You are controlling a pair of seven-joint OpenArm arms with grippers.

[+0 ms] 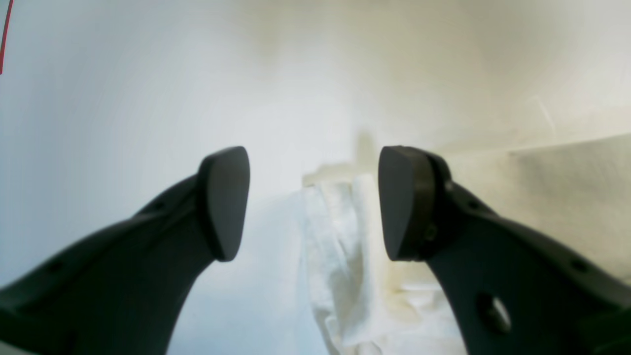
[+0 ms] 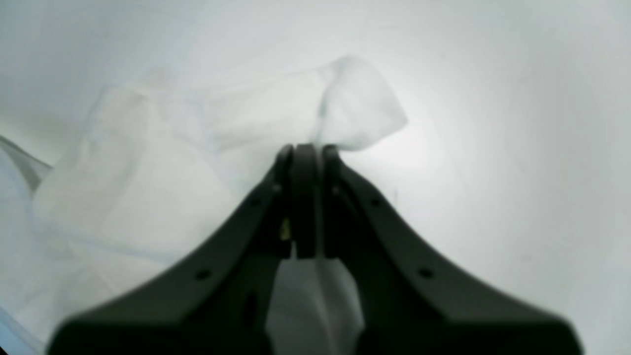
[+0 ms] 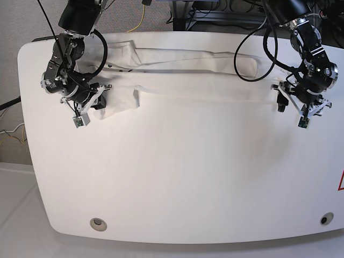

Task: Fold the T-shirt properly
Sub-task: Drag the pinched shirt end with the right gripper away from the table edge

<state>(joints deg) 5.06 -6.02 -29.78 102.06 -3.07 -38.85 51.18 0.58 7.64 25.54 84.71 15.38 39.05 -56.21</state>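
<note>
The white T-shirt [image 3: 183, 67] lies plain side up in a long folded band across the far part of the white table [image 3: 172, 177]; no print shows. My right gripper [image 3: 98, 102], on the base view's left, is shut on a flap of the shirt at its left end. In the right wrist view the gripper [image 2: 305, 148] is closed on the cloth [image 2: 148, 167]. My left gripper [image 3: 297, 103] is open and empty just off the shirt's right end. In the left wrist view it [image 1: 315, 202] hangs open above a bunched shirt edge [image 1: 340, 276].
Black cables [image 3: 252, 48] loop from both arms over the shirt. Two round holes [image 3: 97, 223] sit near the table's front corners. A red mark [image 3: 341, 181] is at the right edge. The floor lies beyond the left edge.
</note>
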